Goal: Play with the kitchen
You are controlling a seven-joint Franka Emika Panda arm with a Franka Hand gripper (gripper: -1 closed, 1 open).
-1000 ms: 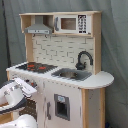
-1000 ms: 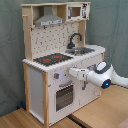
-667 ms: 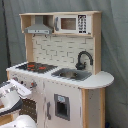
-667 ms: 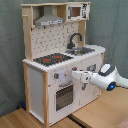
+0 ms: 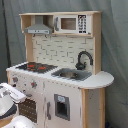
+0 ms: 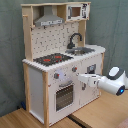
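Inspector: Kitchen (image 6: 60, 65) stands upright on the wooden desk (image 6: 20, 120), against a grey-green curtain (image 5: 115, 45) in both exterior views. Stovetop (image 6: 52, 59) and sink (image 6: 82, 51) sit on its counter; the black faucet (image 5: 83, 59) rises behind the sink.

Clerk: And the arm?

Inspector: In the second exterior view the hand (image 6: 80, 78) is at the front panel, its tip close to the knobs (image 6: 56, 76) above the oven door (image 6: 64, 96). Whether it touches the panel, I cannot tell. Whether its fingers are spread or closed, I cannot tell either.

Clerk: Progress on the task?

Inspector: By my judgement, early. The oven door looks closed, the lower cupboard door (image 5: 62, 106) looks closed, and nothing lies on the stovetop or in the sink. Engaging a knob or a door is what remains.

Clerk: Room to move?

Inspector: Open air in front of the kitchen on the second exterior view's right. Constraints are the rounded counter end (image 5: 102, 79) jutting out beside the sink, the grey hood (image 6: 49, 21) overhanging the stovetop, and the desk edge just below the cabinet front. I would judge a straight approach from the front the safest.
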